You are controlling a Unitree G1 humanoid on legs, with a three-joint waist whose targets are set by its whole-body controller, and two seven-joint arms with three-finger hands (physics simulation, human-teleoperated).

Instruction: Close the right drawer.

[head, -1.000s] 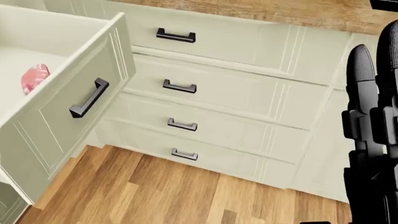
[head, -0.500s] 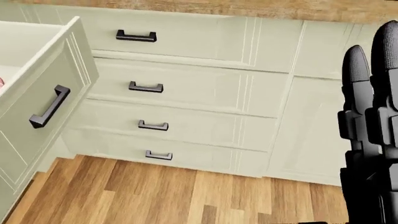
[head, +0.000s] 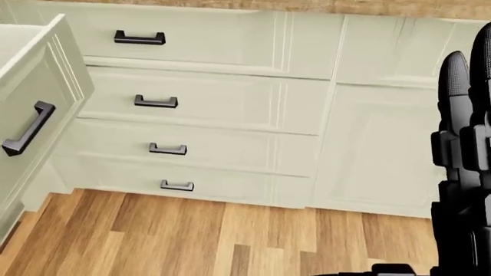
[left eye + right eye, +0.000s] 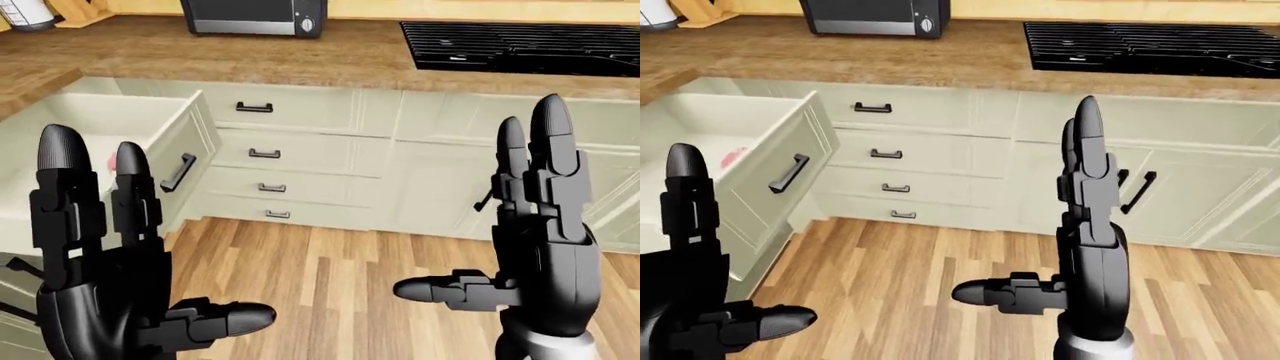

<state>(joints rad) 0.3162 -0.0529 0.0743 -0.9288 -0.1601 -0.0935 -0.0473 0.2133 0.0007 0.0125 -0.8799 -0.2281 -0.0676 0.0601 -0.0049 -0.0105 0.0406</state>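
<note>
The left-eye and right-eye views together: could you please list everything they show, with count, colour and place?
open drawer: one, pale green, pulled out at the views' left, black handle
pink item: one, inside the open drawer; too small to identify
closed drawers: four, pale green, stacked under the counter, centre
cabinet doors: pale green, right, black handles
counter: one, wood, across the top
toaster oven: one, dark and silver, on the counter, top
stove: one, black, top right
floor: wood planks, bottom
left hand: black, open, lower left
right hand: black, open, lower right
</note>
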